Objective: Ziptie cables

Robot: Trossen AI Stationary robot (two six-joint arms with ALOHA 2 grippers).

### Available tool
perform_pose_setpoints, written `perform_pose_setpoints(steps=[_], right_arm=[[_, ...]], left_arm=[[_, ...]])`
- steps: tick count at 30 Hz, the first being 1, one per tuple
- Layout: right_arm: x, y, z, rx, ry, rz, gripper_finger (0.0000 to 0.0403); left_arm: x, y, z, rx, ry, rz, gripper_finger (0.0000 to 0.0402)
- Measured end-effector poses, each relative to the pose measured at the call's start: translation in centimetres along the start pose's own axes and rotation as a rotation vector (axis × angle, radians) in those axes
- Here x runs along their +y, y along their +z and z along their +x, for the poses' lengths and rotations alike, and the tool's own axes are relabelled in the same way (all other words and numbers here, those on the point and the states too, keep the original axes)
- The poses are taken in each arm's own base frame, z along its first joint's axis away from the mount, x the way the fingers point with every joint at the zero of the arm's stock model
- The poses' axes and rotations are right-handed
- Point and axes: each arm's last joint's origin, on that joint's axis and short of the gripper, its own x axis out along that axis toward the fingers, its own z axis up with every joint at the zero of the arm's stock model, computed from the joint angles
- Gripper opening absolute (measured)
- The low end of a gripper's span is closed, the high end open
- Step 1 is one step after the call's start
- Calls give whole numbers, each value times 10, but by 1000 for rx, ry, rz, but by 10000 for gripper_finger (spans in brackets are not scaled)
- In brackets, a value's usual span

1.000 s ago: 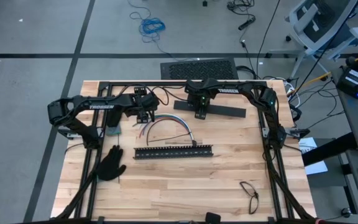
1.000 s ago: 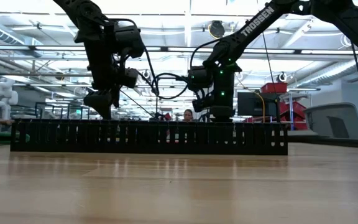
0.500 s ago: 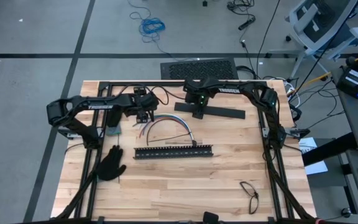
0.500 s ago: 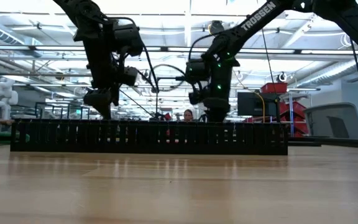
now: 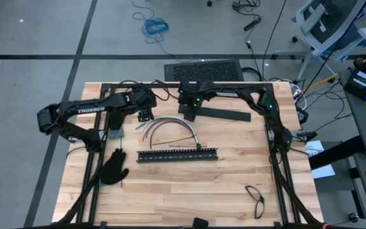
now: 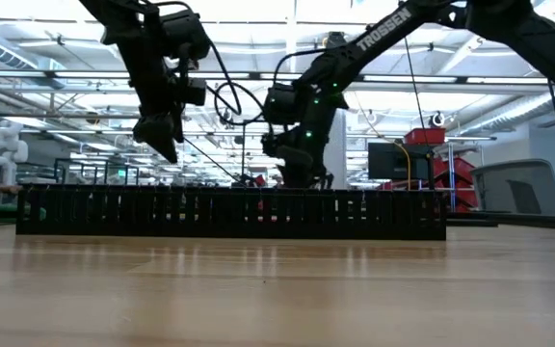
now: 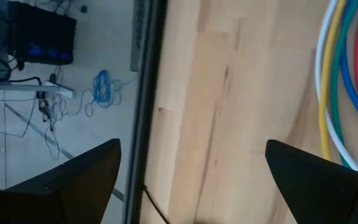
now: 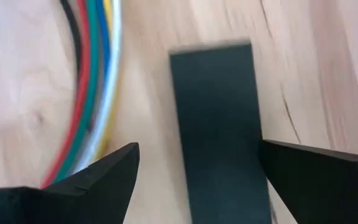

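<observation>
Gathering the cables (image 5: 170,126), arched mid-desk (image 5: 170,184), comes first. Both tools hover empty with fingers apart: left tool (image 7: 191,186) by one end, right tool (image 8: 194,180) apparently over a flat black bar (image 8: 219,124). We lower squarely and pinch all strands together.

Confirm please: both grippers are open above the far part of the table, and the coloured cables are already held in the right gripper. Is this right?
Not quite. The right gripper is open and holds nothing; the cables lie loose on the table beside it, as the right wrist view shows. The left gripper is open too, over the far part.
</observation>
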Motion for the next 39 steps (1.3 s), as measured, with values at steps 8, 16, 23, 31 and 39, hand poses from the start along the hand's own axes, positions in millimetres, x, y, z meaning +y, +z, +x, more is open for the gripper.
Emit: perform_pose_setpoints(steps=[8,16,23,31,39], right_arm=[[-8,5,1,12,-30,-3,324],[-17,5,5,-1,-36,9,324],[-2,16,9,-44,-34,-19,324],[-3,13,13,-5,-65,-7,312],[-1,10,14,30,-74,-3,280]], left_arm=[[3,-2,-6,-19,6,-12,395],[3,-1,-7,-25,9,-15,395],[3,-1,-7,-26,6,-41,395],[3,-1,-7,-26,5,-41,395],[3,-1,-7,-26,4,-55,395]])
